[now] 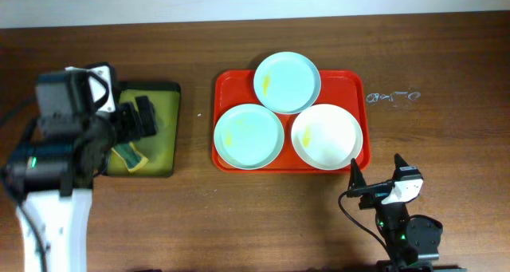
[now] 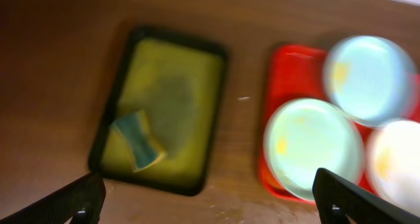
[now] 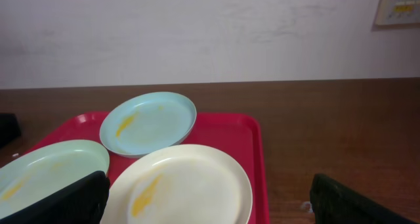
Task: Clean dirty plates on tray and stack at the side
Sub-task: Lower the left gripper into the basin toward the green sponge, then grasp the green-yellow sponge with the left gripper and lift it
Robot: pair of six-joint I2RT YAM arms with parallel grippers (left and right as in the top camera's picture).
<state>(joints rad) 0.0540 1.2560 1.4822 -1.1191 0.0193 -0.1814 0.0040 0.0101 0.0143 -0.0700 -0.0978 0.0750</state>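
Flat on the brown bench [image 1: 446, 57], a little right of centre, a large red tray [image 1: 229, 88]. Carries all three plates, none stacked at the side yet. At the tray's back edge, the far pale-blue plate [image 1: 287, 82], with a yellow streak on its left half and its near rim lapping over the two in front. At front left, the mint-green plate [image 1: 249, 136], smeared pale yellow across the middle. At front right, the white plate [image 1: 325, 136], touching or nearly touching its green neighbour; cannot tell which. In the right wrist view, shows one yellow dab toward its near left. Left of the red tray and apart from it, a smaller black tray [image 1: 166, 104] with a yellow-green floor. Holds a sponge [image 2: 139, 140], blue-green on top and yellow beneath, lying toward the near left corner. Above that black tray, the left gripper [image 1: 143, 116], spread wide, gripping nothing, not touching the sponge. Low by the front right corner of the red tray, just off its rim, the right gripper [image 1: 378, 170], pointed toward the plates. Likewise spread wide and empty, with the white plate directly ahead in its wrist view. To the right of the red tray, a faint white scribble [image 1: 392, 97] on the bench.
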